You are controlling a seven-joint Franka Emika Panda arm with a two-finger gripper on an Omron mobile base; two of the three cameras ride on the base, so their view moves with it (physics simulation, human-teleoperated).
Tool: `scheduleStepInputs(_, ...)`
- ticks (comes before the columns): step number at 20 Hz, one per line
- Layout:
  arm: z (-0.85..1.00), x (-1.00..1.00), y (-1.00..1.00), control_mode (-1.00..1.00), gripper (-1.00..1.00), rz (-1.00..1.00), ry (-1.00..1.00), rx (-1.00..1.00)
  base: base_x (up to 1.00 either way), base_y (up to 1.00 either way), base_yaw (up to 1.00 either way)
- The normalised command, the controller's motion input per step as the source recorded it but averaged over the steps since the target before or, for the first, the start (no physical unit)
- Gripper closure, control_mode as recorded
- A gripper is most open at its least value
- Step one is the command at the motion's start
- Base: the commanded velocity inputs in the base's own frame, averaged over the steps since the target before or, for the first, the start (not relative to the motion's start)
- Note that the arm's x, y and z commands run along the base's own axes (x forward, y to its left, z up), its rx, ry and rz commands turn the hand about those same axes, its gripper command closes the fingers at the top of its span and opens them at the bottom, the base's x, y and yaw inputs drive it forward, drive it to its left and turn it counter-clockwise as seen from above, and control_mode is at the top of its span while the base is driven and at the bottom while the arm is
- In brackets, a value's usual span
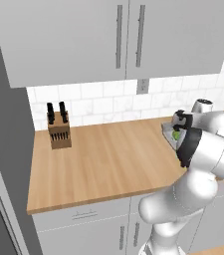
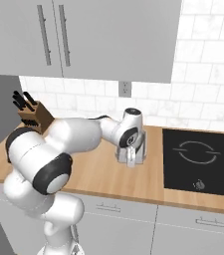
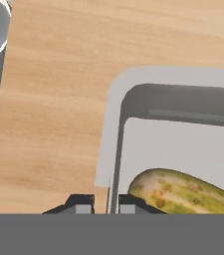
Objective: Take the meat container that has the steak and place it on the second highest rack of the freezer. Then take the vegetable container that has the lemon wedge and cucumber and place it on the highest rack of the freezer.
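Now the hand (image 3: pixel 106 203) pinches the vegetable container (image 3: pixel 183 144) by its rim; cucumber (image 3: pixel 183 191) just beside it.

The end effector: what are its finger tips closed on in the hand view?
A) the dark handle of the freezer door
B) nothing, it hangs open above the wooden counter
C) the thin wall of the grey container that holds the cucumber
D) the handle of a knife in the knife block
C: the end effector has one finger tip on each side of the thin rim of the grey container, and the cucumber lies just inside that wall.
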Motion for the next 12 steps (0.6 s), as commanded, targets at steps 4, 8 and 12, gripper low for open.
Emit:
scheduleStepInputs(4,0.59,-0.46,0.67,-1.00,1.00,-0.04,0.00,-0.07,0.00,0.00,0.00)
scheduleStepInputs(8,0.30,-0.97,0.96,-1.00,1.00,-0.01,0.00,-0.06,0.00,0.00,0.00)
scheduleStepInputs(12,0.39,-0.81,1.00,-1.00,1.00,0.00,0.00,-0.05,0.00,0.00,0.00)
